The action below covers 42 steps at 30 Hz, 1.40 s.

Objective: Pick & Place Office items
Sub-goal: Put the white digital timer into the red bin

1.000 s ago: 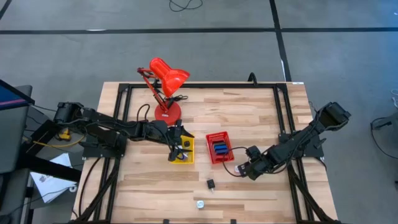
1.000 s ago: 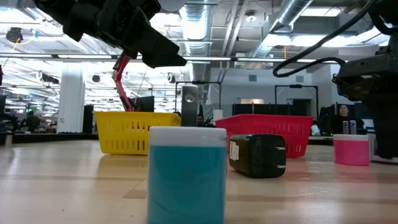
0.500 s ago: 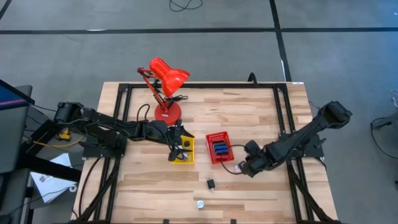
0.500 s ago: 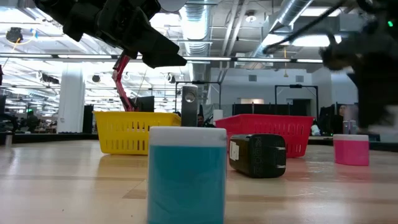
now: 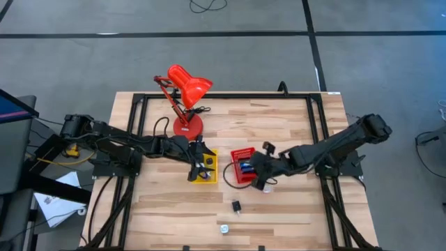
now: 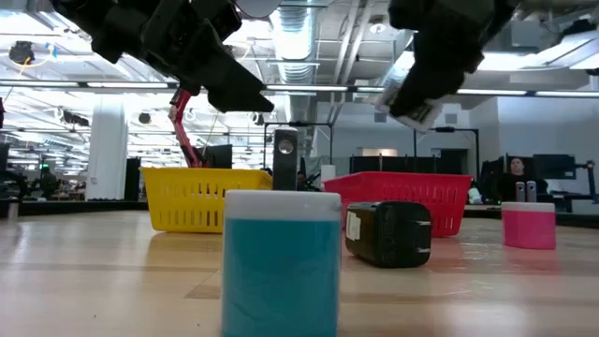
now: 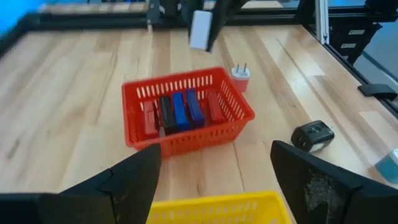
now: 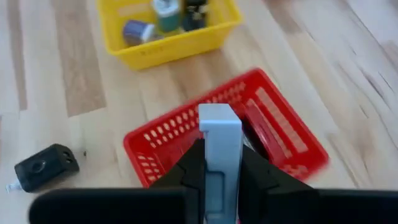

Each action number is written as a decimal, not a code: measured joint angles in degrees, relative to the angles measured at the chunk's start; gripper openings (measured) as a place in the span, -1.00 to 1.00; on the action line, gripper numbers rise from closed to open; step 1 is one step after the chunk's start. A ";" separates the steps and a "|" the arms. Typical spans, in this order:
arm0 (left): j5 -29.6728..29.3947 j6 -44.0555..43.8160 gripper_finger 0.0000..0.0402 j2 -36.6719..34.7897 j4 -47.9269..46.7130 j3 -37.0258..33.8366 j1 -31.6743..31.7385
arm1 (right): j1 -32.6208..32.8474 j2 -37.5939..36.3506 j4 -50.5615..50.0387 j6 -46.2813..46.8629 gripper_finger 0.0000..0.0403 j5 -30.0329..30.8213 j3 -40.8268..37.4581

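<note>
The table (image 5: 293, 118) is made of pale wood strips with visible grain, inside a black metal frame. Two small square baskets of plastic lattice stand near its middle: one yellow basket (image 5: 209, 167) and one red basket (image 5: 240, 155), close together but apart. The right gripper (image 8: 219, 171) hangs over the red basket and its dark fingers are closed on a flat pale-blue block (image 8: 219, 152) with a lighter cap, held upright; in the low view this block (image 6: 404, 94) is well above the basket rim. Inside the red basket lie several flat bars side by side; the left wrist view shows two blue bars (image 7: 186, 110), one black bar (image 7: 165, 115) and red bars on both sides of them, whose number I cannot tell. The yellow basket holds three roundish pieces in the right wrist view: one bluish (image 8: 137, 30), one teal-topped (image 8: 166, 9) and one dark (image 8: 196, 7). On the bare wood lie a boxy black adapter (image 7: 313, 135), a pink plug (image 7: 240, 76) with two metal pins just beside the red basket, and a teal cylinder (image 6: 281, 262) with a white cap near the front edge. The left gripper (image 5: 196, 167) hangs over the yellow basket with its jaws wide apart, and it holds nothing. A glossy red lamp (image 5: 185, 87) with a round base stands behind the baskets.
</note>
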 joint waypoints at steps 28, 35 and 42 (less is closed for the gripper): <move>-0.02 -1.85 0.48 0.00 -1.67 0.00 0.00 | -1.59 11.37 12.84 -14.85 -0.78 -14.22 0.00; -0.02 -1.85 0.48 0.00 -1.65 0.00 0.00 | -2.98 13.32 13.19 -18.14 -0.78 -18.31 -0.07; -0.02 -1.86 0.48 0.00 -1.59 0.00 0.00 | -3.29 12.75 10.10 -22.83 -0.76 -20.15 0.09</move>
